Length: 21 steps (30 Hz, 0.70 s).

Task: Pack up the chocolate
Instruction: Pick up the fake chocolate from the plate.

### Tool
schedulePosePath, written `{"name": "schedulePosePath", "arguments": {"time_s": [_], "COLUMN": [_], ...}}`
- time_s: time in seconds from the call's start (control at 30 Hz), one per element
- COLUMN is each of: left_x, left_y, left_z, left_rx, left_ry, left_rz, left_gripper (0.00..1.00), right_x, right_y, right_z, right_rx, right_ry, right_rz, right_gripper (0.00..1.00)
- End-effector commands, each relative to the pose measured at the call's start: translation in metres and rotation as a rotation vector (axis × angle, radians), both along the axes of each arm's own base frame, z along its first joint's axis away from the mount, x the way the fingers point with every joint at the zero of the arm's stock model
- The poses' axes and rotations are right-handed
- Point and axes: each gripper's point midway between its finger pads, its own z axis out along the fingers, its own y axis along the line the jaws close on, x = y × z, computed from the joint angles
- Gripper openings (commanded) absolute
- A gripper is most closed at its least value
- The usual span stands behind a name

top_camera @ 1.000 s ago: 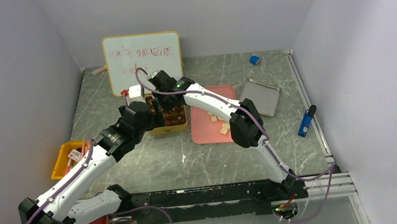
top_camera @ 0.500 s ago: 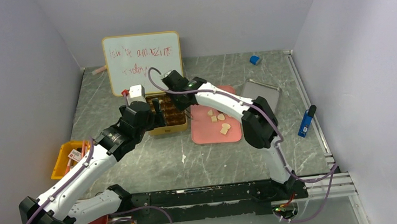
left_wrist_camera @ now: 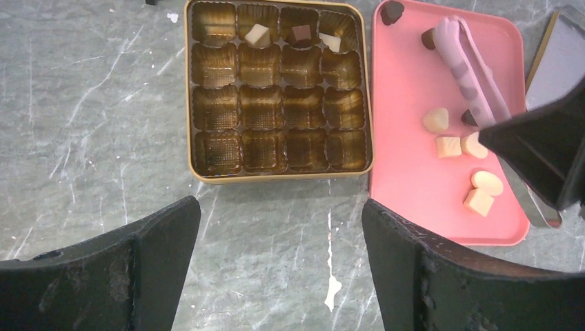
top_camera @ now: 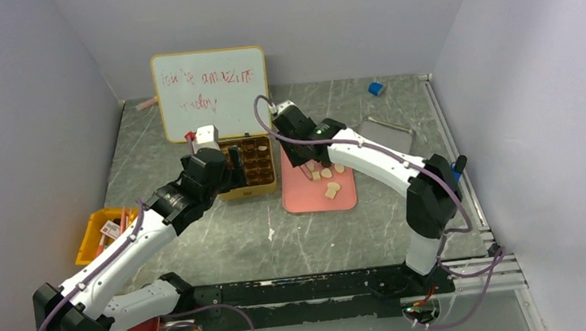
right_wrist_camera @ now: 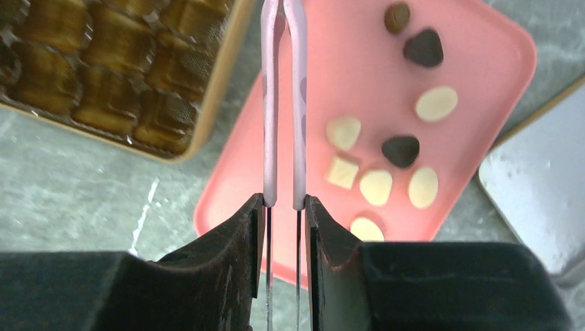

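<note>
1. Small brown and tan chocolate pieces (right_wrist_camera: 376, 186): most lie loose on the flat pink plastic tray (left_wrist_camera: 414, 179), and three sit in the top row of the gold sixteen-cell box (left_wrist_camera: 276, 176).
2. Packing looks barely begun, with thirteen cells empty.
3. The right gripper (right_wrist_camera: 284, 207) pinches slim pink tongs (right_wrist_camera: 270, 124) over the tray.
4. The left gripper (left_wrist_camera: 278, 214) hangs wide and empty above the box.

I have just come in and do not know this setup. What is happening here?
The right gripper is shut on pink tongs, held over the pink tray, where loose chocolate pieces lie. The gold box beside the tray has three pieces in one edge row; its other cells are empty. The left gripper hangs open near the box, holding nothing.
</note>
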Motion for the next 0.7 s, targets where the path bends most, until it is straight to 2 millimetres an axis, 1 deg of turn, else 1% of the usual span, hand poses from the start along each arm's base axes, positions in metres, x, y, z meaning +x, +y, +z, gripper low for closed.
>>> {"name": "schedulePosePath", "arguments": {"time_s": [0.0, 0.17, 0.37, 0.53, 0.67], "left_x": [0.006, 0.009, 0.013, 0.016, 0.019], "left_y": [-0.009, -0.014, -0.023, -0.03, -0.034], "left_z": [0.007, 0.006, 0.006, 0.003, 0.001], "left_rx": [-0.036, -0.036, -0.05, -0.058, -0.064], "left_ry": [-0.027, -0.028, -0.033, -0.028, -0.023], "left_rz": [-0.02, -0.038, -0.064, -0.082, -0.088], "left_gripper": [0.91, 0.91, 0.91, 0.92, 0.93], "right_x": [-0.013, -0.041, -0.073, -0.095, -0.106], "right_y": [-0.027, -0.051, -0.072, -0.082, -0.087], "right_z": [0.009, 0.0, -0.01, -0.022, -0.031], "right_rx": [0.013, 0.006, 0.007, -0.02, -0.024], "right_ry": [-0.016, 0.039, 0.103, 0.163, 0.198], "right_rz": [-0.082, -0.125, -0.15, -0.155, -0.157], "right_gripper": [0.28, 0.29, 0.28, 0.29, 0.32]}}
